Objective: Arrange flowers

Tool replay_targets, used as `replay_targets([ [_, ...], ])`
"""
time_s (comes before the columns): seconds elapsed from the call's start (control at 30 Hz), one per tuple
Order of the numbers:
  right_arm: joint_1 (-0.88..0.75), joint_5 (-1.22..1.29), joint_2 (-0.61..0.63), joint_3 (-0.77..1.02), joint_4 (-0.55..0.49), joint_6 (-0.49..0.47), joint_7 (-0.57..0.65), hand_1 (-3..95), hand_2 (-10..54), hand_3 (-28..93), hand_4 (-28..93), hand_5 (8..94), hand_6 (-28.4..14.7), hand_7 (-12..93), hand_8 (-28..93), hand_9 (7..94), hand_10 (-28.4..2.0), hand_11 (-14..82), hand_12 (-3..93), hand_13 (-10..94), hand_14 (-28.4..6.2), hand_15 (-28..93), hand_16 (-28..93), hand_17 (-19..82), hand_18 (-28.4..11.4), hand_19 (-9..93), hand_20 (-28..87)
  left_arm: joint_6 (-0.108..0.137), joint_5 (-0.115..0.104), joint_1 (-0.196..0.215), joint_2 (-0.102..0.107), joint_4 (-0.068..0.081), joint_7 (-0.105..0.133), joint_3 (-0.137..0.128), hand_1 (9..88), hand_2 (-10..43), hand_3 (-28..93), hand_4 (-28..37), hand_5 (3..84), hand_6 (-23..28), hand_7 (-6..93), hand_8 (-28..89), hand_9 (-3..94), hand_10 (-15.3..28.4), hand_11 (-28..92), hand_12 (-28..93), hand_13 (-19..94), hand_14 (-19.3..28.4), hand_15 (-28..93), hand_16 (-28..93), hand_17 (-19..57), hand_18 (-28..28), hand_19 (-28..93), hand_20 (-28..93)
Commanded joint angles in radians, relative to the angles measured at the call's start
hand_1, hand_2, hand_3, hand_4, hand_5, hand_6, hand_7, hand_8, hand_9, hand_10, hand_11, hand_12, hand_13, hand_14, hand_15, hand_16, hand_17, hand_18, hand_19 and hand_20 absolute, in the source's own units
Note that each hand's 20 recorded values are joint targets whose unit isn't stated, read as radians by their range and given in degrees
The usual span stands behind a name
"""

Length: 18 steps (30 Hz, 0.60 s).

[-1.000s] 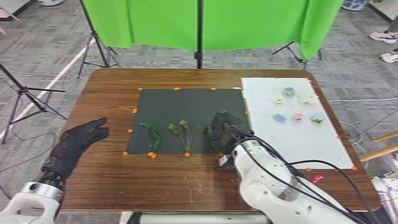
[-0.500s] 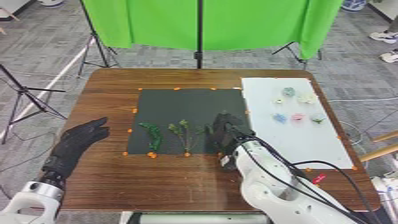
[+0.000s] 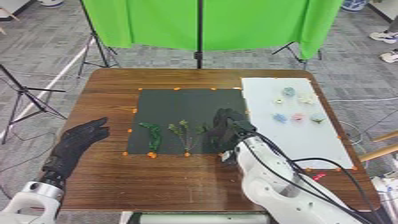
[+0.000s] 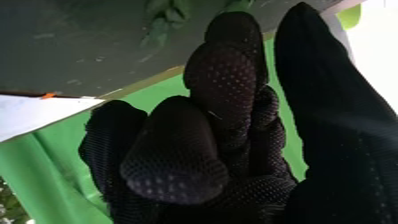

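Head view now: spotting green leafy stems (image 3: 183, 125) and pastel flowers (image 3: 298, 117) beside the black-gloved right robot hand (image 3: 231, 122); left robot hand (image 3: 82, 136) open. Right wrist view: catching closed fingers (image 4: 178, 150), gripping a green leafy stem, green cloth (image 4: 147, 97) behind.

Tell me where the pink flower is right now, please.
In the head view, the pink flower lies on the white sheet on the right, between the blue flower to its left and the pale flower to its right.

Table (image 3: 178, 182), dark mat (image 3: 178, 106), white sheet (image 3: 302, 141)
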Motion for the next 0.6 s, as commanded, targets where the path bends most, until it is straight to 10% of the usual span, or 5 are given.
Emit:
replay_targets([
  [0.03,0.0,-0.018,0.017,0.023,-0.022,0.0,-0.019,53.2,-9.5,45,-3,76.4,-2.8,41,19,86.3,-11.7,48.9,29.9,94,-1.7,64,35,67,-14.6,93,61,-0.005,0.005,0.013,-0.011,0.001,-0.004,-0.001,26.4,2.3,65,-20.8,43.5,5.7,6.9,-5,41.8,14.4,15,11,35,18.6,12,2,8.7,12.6,7,19],
  [0.23,0.009,-0.092,0.058,0.132,-0.065,0.106,0.028,50.9,-9.5,47,-4,76.0,-3.1,39,18,85.5,-11.7,47.8,30.2,94,-1.4,63,36,67,-14.5,93,61,-0.003,0.006,0.015,-0.012,-0.001,0.0,-0.003,26.6,2.5,64,-20.9,43.6,5.7,6.9,-5,41.7,14.4,15,11,35,18.6,12,2,8.8,12.6,7,19],
  [0.6,-0.063,-0.09,0.136,0.367,-0.02,-0.08,0.159,36.9,-9.5,63,-10,69.1,-0.3,17,-7,77.6,-15.7,25.1,27.3,87,-3.7,59,38,60,-15.9,93,59,0.001,0.006,0.018,-0.01,-0.005,-0.004,-0.006,26.5,2.4,64,-20.7,43.6,5.7,7.0,-5,41.7,14.2,15,11,35,18.5,12,2,8.7,12.6,7,19],
])
